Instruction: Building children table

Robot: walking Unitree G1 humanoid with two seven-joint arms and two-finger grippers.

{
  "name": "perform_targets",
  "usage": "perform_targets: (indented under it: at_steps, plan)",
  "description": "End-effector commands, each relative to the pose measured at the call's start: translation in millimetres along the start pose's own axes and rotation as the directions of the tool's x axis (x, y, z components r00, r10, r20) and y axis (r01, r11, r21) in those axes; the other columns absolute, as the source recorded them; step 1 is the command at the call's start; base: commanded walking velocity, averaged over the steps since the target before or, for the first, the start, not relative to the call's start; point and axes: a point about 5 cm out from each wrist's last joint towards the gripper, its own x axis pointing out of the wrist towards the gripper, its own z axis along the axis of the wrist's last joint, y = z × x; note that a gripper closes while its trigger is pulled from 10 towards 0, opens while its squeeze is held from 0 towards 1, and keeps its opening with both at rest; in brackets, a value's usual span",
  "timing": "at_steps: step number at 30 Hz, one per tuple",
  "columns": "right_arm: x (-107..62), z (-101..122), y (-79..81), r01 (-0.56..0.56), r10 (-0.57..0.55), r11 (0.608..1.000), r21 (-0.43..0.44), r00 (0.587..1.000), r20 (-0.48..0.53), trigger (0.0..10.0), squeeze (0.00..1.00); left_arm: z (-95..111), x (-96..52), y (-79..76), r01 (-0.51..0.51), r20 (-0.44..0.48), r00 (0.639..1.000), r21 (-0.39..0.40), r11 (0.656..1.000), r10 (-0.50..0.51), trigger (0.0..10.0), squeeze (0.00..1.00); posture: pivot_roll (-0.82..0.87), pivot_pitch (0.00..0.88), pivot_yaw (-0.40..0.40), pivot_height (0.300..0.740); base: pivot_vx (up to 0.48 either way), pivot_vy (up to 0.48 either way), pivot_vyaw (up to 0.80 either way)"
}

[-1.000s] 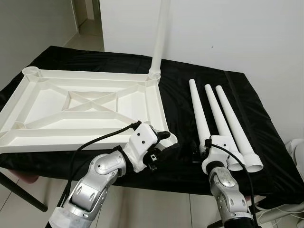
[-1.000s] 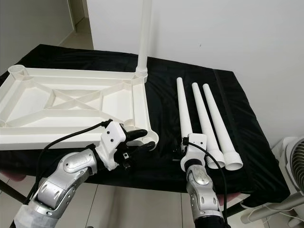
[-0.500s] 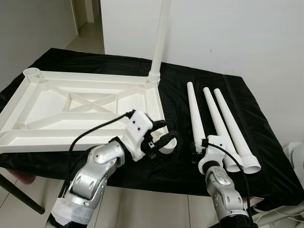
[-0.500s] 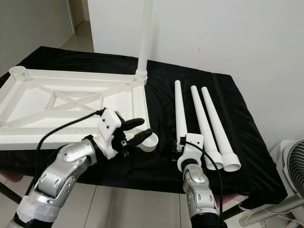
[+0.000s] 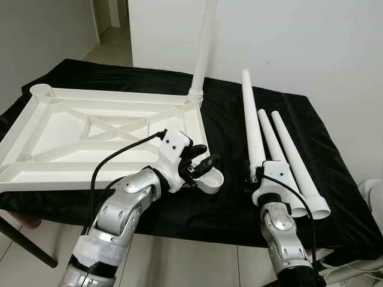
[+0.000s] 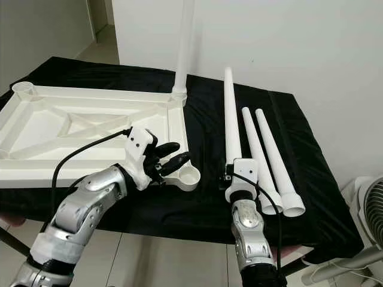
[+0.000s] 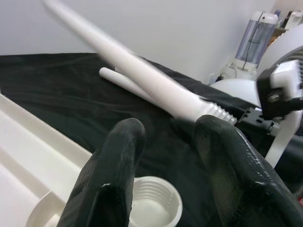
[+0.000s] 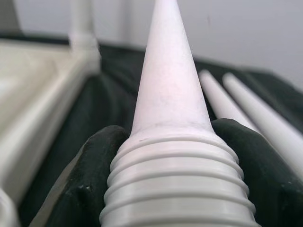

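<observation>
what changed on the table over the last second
The right gripper, shut on one table leg, has tipped its far end up off the black cloth. The left gripper moved to the tabletop's near corner socket. The other legs stayed put.

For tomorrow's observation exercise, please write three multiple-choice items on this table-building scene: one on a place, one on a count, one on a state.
1. Where is the left gripper?
A. At the near right corner socket of the tabletop
B. At the far left corner
C. On the floor

2. How many legs lie flat on the black cloth?
A. None
B. Two
C. Four

3. What is the state of the right gripper?
A. Open and idle
B. Shut on a leg
C. Shut on the tabletop

Answers:
1 A, its jaws hover above that socket.
2 B, two legs rest there, one stands screwed in, one is lifted.
3 B, its jaws clamp the threaded end.
</observation>
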Motion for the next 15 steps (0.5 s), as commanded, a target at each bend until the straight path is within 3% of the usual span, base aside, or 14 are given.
perform_targets:
  at_steps: [1, 7, 8, 9, 10, 15]
  plan:
    - [0.8, 14.1, 1.9, -0.025, 0.024, 1.0, 0.017, 0.995, 0.102, 10.0, 0.0, 7.9, 1.7, -6.9, 0.124, 0.03, 0.992, -0.041, 0.992, -0.122, 10.0, 0.0, -0.03, 0.0, -0.076, 0.74, 0.0, 0.0, 0.0]
    - [2.2, 21.0, 2.9, -0.03, 0.032, 0.999, -0.02, 0.986, 0.164, 10.0, 0.0, 15.6, 1.6, -10.1, 0.196, 0.042, 0.98, -0.046, 0.979, -0.195, 10.0, 0.0, -0.03, 0.0, -0.069, 0.74, 0.0, 0.0, 0.0]
    - [2.9, 25.6, 2.3, -0.027, 0.037, 0.998, -0.053, 0.98, 0.197, 10.0, 0.0, 18.8, 1.6, -10.4, 0.228, 0.054, 0.973, -0.067, 0.971, -0.225, 10.0, 0.32, -0.03, 0.0, -0.063, 0.74, 0.0, 0.0, 0.0]
    - [2.9, 25.6, 2.3, -0.027, 0.037, 0.998, -0.053, 0.98, 0.197, 10.0, 0.0, 18.8, 1.6, -10.4, 0.228, 0.054, 0.973, -0.067, 0.971, -0.225, 10.0, 0.32, -0.03, 0.0, -0.063, 0.74, 0.0, 0.0, 0.0]
    - [3.4, 28.8, 1.8, -0.025, 0.041, 0.997, -0.075, 0.974, 0.221, 10.0, 0.0, 21.0, 1.8, -9.9, 0.254, 0.06, 0.967, -0.108, 0.961, -0.248, 10.0, 1.0, -0.03, 0.0, -0.061, 0.74, 0.0, 0.0, 0.0]
    - [3.8, 38.7, 0.2, 0.003, 0.035, 0.992, -0.129, 0.957, 0.289, 10.0, 0.0, 28.2, 2.7, -5.4, 0.283, 0.061, 0.959, -0.164, 0.945, -0.277, 10.0, 1.0, -0.03, 0.0, -0.051, 0.74, 0.0, 0.0, 0.0]
